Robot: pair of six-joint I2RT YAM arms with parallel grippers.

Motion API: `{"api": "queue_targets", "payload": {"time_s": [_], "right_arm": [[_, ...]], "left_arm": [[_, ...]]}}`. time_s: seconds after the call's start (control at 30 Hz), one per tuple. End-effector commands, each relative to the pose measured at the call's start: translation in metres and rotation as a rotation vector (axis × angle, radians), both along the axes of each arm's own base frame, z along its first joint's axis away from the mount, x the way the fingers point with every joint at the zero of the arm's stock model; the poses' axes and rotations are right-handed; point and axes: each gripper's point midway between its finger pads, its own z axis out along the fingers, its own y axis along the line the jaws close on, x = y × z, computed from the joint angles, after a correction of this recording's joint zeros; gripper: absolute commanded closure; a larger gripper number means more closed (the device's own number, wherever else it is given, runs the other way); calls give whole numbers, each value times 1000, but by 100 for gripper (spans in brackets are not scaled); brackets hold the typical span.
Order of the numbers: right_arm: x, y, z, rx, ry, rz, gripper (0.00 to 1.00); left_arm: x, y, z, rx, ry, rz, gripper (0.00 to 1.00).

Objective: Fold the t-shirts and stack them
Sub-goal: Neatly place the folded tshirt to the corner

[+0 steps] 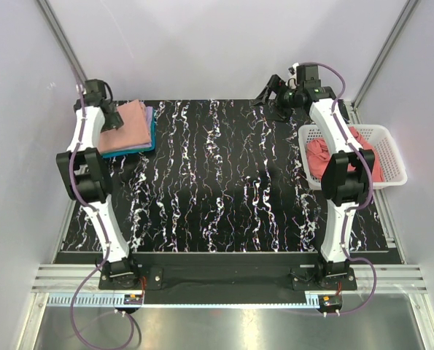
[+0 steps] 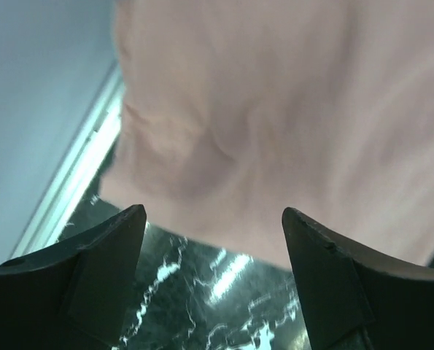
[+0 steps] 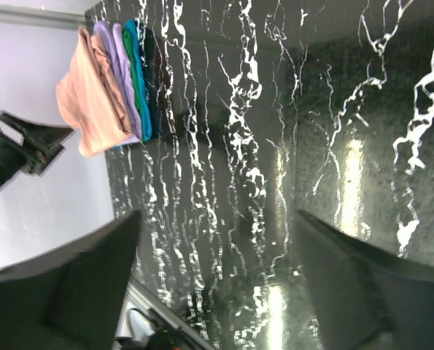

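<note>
Your left hand [image 2: 213, 215] is spread wide and empty, hovering just over the near edge of the salmon-pink t-shirt [image 2: 275, 109]. That shirt tops the folded stack [image 1: 133, 130] in the far left corner of the desk [image 1: 217, 182]. Under it lie the lavender t-shirt [image 3: 122, 73] and the teal t-shirt [image 3: 138, 80]. Your right hand [image 3: 217, 219] is open too and holds nothing, up over the far right of the desk.

One rose-pink t-shirt [image 1: 320, 154] lies crumpled in the white basket [image 1: 395, 164] at the right edge, so that is likely your next piece. Expect it to be light, limp and easy to bunch. It will not hold a shape, and it may drag or snag on the lattice wall as it lifts. Pinch a raised ridge of cloth near the top of the heap, not the flat middle. Once it is on the desk, take it by the shoulders or hem corners, one hand each. The folded layers can slide on each other, so avoid nudging the stack.
</note>
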Motion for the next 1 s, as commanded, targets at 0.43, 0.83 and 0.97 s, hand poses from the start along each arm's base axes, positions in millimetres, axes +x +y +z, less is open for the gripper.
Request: {"api": "queue_targets", "payload": {"time_s": [0.43, 0.83, 0.97], "right_arm": [[-85, 1, 52, -76, -66, 110, 0], [-143, -5, 87, -15, -73, 79, 0], [-142, -7, 95, -20, -109, 66, 0]], "left_arm": [[-65, -293, 83, -461, -200, -648, 32], [-89, -293, 100, -295, -226, -572, 43], [-40, -184, 87, -141, -215, -295, 58]]}}
